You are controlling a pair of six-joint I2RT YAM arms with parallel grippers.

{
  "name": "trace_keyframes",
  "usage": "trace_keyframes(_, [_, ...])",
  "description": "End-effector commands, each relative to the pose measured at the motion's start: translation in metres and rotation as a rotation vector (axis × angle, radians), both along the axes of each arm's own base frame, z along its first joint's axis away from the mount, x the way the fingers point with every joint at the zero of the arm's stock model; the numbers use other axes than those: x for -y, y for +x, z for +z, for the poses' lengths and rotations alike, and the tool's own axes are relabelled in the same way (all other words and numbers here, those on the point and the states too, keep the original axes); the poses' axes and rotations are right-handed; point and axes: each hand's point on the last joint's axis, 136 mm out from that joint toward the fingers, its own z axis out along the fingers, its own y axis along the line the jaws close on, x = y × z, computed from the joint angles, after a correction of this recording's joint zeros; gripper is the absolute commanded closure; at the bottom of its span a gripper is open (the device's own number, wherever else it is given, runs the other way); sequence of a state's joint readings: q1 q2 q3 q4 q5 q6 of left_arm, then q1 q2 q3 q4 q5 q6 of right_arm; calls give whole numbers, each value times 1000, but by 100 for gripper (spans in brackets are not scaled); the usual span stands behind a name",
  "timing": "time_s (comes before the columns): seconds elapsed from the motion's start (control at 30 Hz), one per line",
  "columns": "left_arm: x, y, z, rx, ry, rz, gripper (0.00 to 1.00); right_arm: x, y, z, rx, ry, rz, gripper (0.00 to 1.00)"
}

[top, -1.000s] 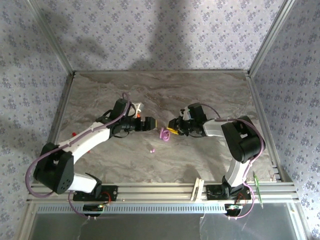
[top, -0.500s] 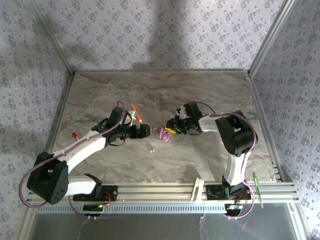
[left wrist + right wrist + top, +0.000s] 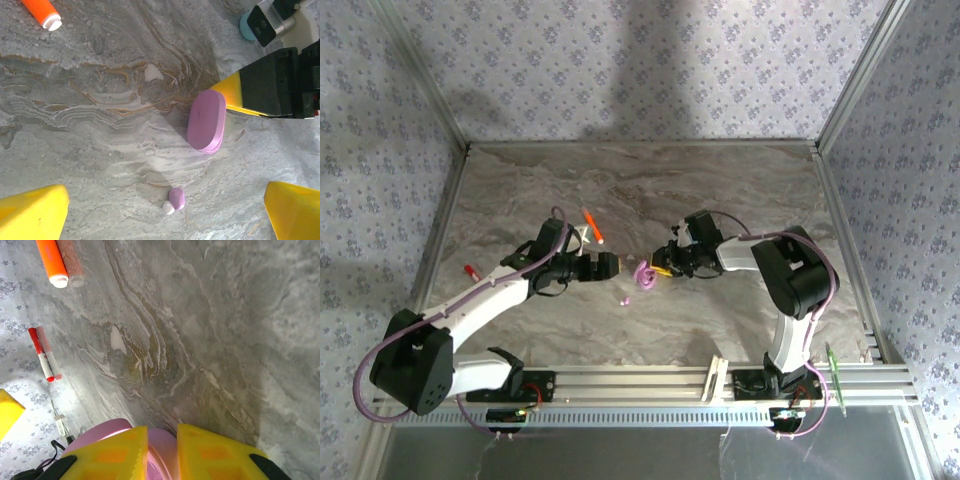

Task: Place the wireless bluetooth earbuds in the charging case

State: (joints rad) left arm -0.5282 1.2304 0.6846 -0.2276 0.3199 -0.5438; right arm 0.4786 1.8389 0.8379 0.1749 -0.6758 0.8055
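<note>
**Case.** The pink oval case [image 3: 206, 121] is open, with its lid raised off the base, so its inside shows. It sits on the marbled table [image 3: 740, 190] between the two grippers, at the tips of the right gripper [image 3: 662, 268]. That gripper's yellow fingers [image 3: 117, 452] stand narrow and pinch the case's edge, and pink plastic fills the gap between them.

**Earbud.** One earbud [image 3: 175, 199] is a tiny glossy pink bud with a whitish tip, far smaller than the case. It lies loose on the table, apart from the case, just ahead of the left gripper [image 3: 608, 265] and about midway between that gripper's two fingers [image 3: 32, 215]. The case lies further ahead of this gripper.

**Left gripper.** Its jaws are spread wide and hold nothing.

**Other items.** A pale cyan object [image 3: 245, 27] sits beside the right gripper's body, partly hidden by it, so its kind cannot be told. An orange stick [image 3: 42, 11] lies well ahead of the left gripper, off to one side and well apart from the case.
</note>
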Motion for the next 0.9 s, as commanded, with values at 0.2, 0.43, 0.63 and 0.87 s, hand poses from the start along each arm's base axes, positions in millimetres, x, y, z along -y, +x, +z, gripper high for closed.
trace_keyframes(0.2, [4, -21, -22, -91, 41, -70, 27, 22, -11, 10, 32, -55, -66, 72])
trace_keyframes(0.43, [13, -25, -45, -154, 114, -117, 70, 24, -32, 26, 64, -39, -60, 73])
trace_keyframes(0.63, [14, -16, -48, -140, 122, -112, 75, 5, -61, 31, 78, -31, -16, 71])
trace_keyframes(0.87, [4, -10, -32, -16, 115, -84, 75, -21, -78, 28, 98, -59, -16, 69])
